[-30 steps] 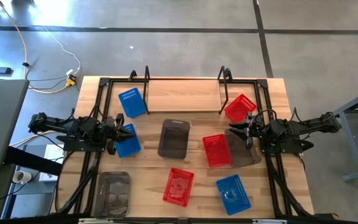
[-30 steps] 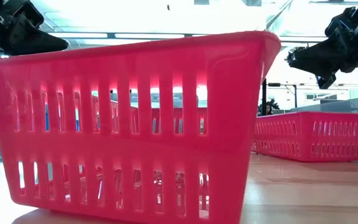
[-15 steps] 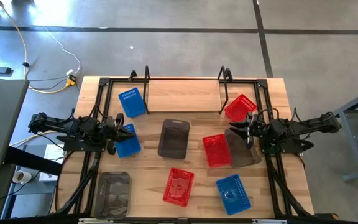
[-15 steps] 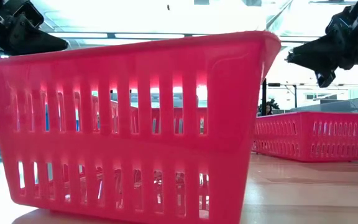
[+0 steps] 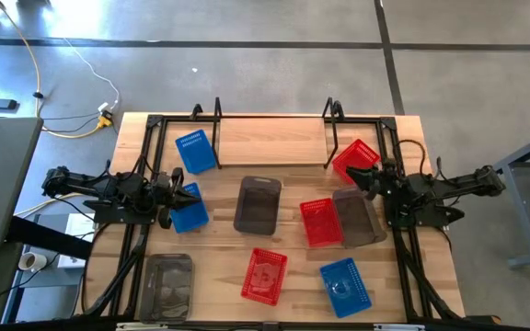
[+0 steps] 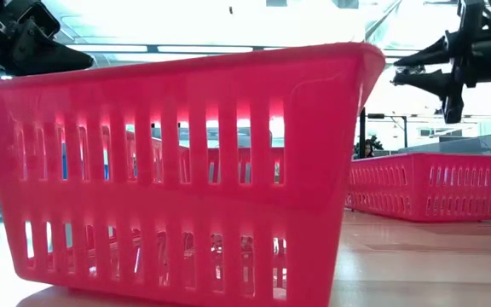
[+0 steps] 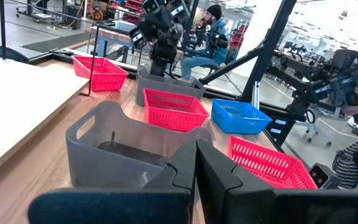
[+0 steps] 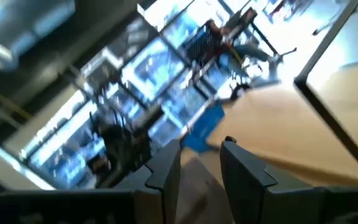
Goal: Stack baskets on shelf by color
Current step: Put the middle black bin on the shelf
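Nine baskets lie scattered on the tabletop in the high view: blue ones (image 5: 195,152), (image 5: 189,209), (image 5: 346,285); red ones (image 5: 355,158), (image 5: 320,222), (image 5: 264,276); grey ones (image 5: 258,204), (image 5: 358,217), (image 5: 167,285). The shelf (image 5: 272,140), a pale plank between black rod uprights, stands at the far edge with nothing on it. My left gripper (image 5: 178,193) hangs shut above the middle-left blue basket. My right gripper (image 5: 368,176), narrowly open, hovers between the far-right red basket and the right grey basket, touching nothing; it also shows raised in the low view (image 6: 409,72).
The low view is mostly filled by the near red basket (image 6: 186,170), with another red basket (image 6: 433,183) behind it. The left wrist view looks over a grey basket (image 7: 123,146) toward the right arm (image 7: 160,25). A person (image 7: 213,31) sits beyond the table.
My right gripper has moved toward the table's far edge, closer to the red basket by the shelf's right end, and has turned about its wrist so that its fingers now lie level. No basket has moved.
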{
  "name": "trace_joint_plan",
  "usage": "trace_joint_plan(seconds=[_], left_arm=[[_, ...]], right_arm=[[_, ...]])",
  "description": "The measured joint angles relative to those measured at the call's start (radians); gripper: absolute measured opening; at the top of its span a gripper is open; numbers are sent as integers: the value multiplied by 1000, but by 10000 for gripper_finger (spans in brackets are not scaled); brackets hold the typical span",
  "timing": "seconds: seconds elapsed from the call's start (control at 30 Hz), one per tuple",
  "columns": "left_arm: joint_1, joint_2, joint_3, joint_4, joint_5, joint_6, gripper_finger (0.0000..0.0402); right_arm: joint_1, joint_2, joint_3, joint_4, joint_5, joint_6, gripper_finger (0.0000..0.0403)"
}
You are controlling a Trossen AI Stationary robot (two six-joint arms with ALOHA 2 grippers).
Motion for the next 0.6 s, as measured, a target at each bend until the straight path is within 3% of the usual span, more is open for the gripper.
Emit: trace_joint_plan(seconds=[0.27,0.43,0.6], left_arm=[[0,0,0,0,1,-23,0],[0,0,0,0,1,-140,0],[0,0,0,0,0,-174,0]], right_arm=[[0,0,6,221,18,-103,99],[0,21,75,218,-15,-123,99],[1,126,189,183,-61,-184,99]])
